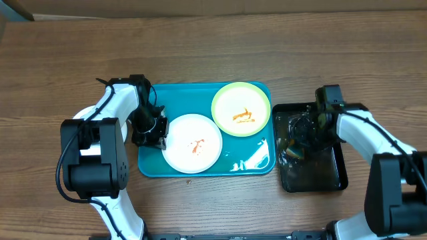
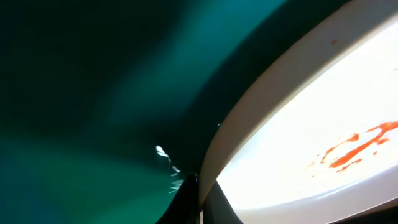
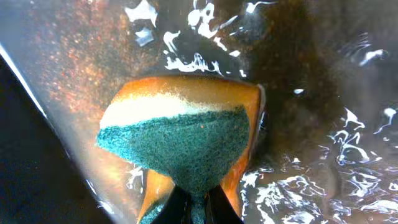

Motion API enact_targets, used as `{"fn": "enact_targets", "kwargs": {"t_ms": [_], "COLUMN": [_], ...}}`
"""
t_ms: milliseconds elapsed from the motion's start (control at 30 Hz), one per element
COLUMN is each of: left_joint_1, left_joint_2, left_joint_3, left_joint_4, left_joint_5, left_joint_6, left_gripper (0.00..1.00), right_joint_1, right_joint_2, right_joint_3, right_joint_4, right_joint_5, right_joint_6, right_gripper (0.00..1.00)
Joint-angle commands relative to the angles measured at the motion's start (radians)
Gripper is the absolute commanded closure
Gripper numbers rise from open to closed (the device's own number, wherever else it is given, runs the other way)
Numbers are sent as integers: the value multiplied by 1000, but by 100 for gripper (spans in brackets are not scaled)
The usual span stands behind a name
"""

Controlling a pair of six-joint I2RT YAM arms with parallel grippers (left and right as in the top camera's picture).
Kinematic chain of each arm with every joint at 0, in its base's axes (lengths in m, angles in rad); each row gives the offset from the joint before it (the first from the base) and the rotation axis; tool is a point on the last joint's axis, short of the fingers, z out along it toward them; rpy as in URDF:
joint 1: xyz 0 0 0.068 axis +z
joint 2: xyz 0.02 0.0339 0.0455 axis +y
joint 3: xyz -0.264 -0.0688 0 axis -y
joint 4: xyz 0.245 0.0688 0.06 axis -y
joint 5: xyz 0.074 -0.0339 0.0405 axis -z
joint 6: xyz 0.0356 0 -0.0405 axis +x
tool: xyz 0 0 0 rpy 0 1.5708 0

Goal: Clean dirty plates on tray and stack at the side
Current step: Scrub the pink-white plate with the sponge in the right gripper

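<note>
My left gripper [image 1: 152, 131] sits at the left edge of the white plate [image 1: 193, 143], and its wrist camera shows the jaws drawn narrow with the plate's rim pinched between them. That plate lies on the teal tray [image 1: 253, 161], front left, with a small red sauce smear [image 2: 351, 149] near its middle. The green-rimmed plate [image 1: 241, 109] lies at the tray's back right, streaked orange. My right gripper [image 1: 298, 135] is over the wet black tray [image 1: 333, 179] just beside the teal one, clamped on an orange sponge [image 3: 186, 137], its green scouring face towards the camera.
</note>
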Motion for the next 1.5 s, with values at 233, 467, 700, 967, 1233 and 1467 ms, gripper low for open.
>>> {"fn": "enact_targets", "kwargs": {"t_ms": [233, 467, 700, 967, 1233, 1467], "left_joint_1": [-6, -6, -6, -6, -6, -6], "left_joint_2": [25, 25, 25, 25, 25, 25], "left_joint_3": [-9, -9, -9, -9, -9, -9], "left_joint_4": [8, 8, 12, 26, 29, 29], "left_joint_5": [18, 19, 40, 69, 69, 69], "left_joint_6": [-38, -40, -50, -50, -50, -51], "left_gripper": [96, 96, 96, 96, 96, 96], "right_joint_1": [7, 113, 386, 666, 763, 815], "right_joint_2": [23, 5, 17, 96, 211, 301], "right_joint_3": [193, 454, 460, 459, 459, 459], "right_joint_4": [-221, -397, -255, -28, 84, 163], "right_joint_5": [-54, -89, -129, -85, -76, -76], "right_joint_6": [-6, -24, -22, 119, 159, 159], "right_gripper": [96, 96, 96, 96, 96, 96]}}
